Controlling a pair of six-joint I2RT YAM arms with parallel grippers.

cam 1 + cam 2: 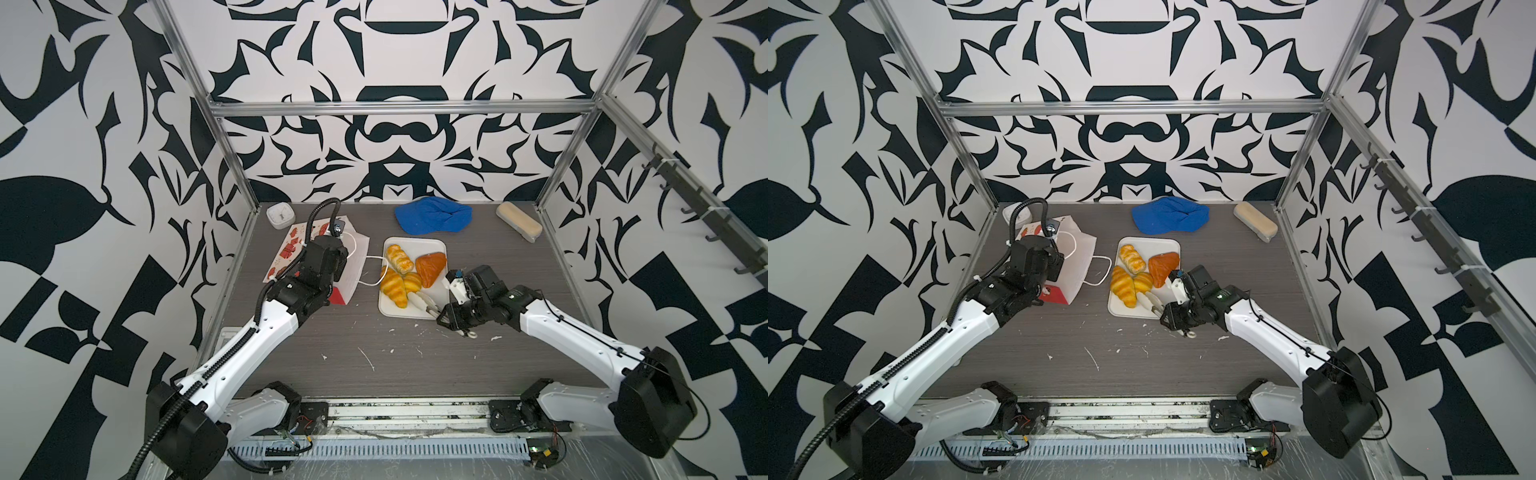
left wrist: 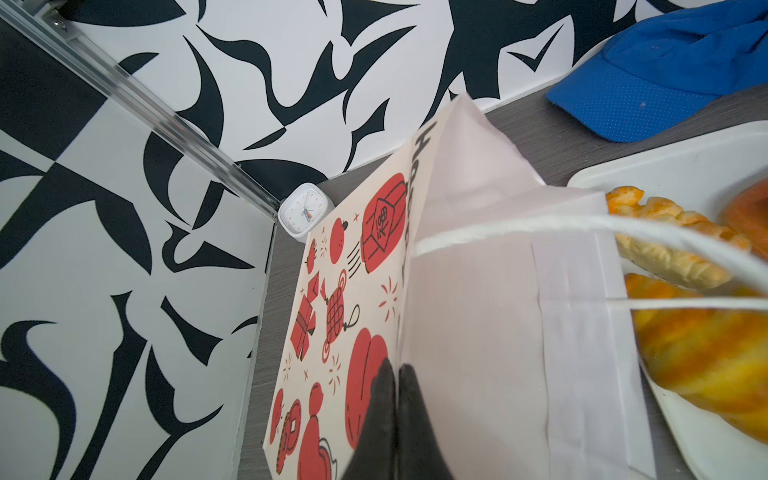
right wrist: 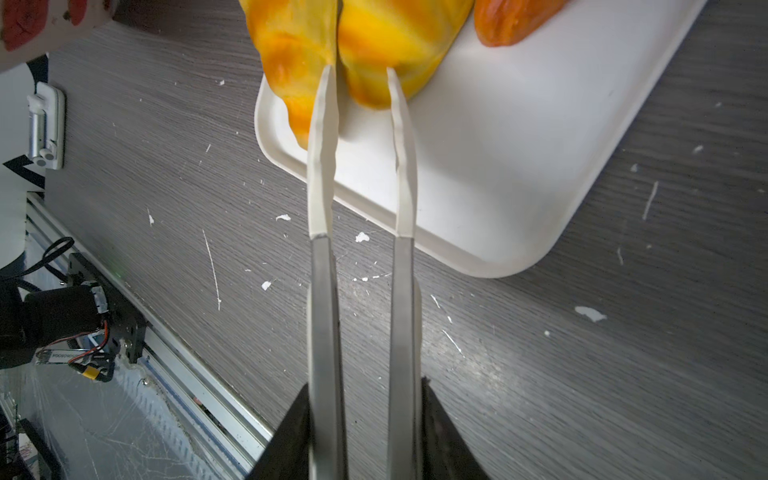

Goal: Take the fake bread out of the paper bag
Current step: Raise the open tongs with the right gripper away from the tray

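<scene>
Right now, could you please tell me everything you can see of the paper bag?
The paper bag is cream paper with red cartoon prints on one face, plain white panels beside it and thin white cord handles. It is tipped over at the left of the table, mouth towards the white tray, one handle looping out that way. The left gripper has its black fingers shut on a folded edge.

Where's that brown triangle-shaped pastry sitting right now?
In both top views the brown pastry lies on the right side of the white tray, beside the braided loaf, just beyond the tongs.
</scene>
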